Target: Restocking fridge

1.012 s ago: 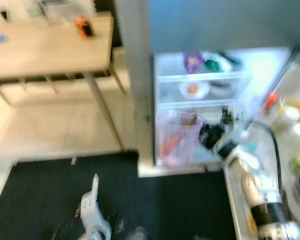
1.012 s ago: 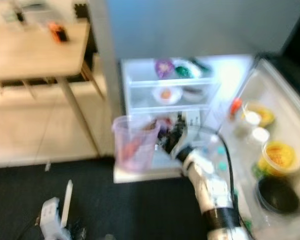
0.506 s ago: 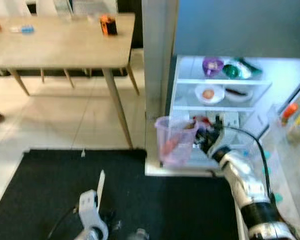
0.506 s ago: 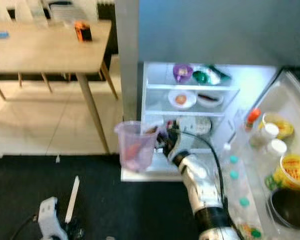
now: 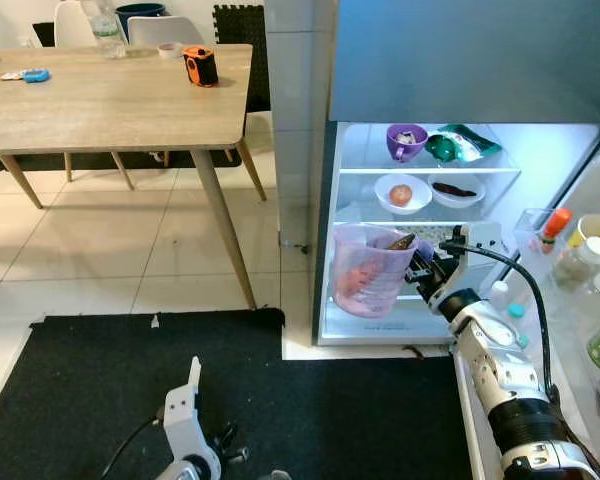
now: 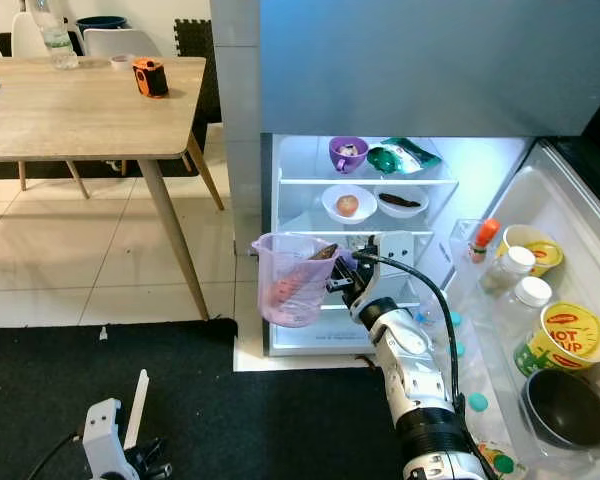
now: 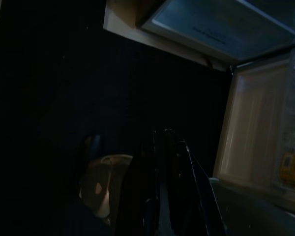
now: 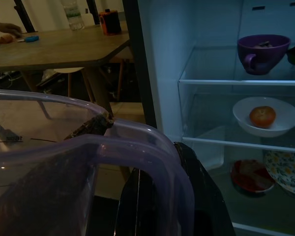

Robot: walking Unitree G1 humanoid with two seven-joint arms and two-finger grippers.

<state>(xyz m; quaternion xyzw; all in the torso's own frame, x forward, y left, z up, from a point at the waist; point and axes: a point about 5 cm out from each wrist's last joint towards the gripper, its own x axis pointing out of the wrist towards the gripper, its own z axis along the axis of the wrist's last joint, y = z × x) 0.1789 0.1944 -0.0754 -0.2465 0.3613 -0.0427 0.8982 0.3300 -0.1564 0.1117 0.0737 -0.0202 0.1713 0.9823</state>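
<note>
One clear jug (image 6: 296,279) clamped by right gripper (image 6: 346,283) before open fridge (image 6: 280,240).

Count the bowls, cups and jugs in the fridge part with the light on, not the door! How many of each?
White bowls: 2, one with a round orange fruit, one with something dark
Purple cup: 1
Clear purple jug, held at the fridge front by the right gripper: 1
Total: 4
</note>
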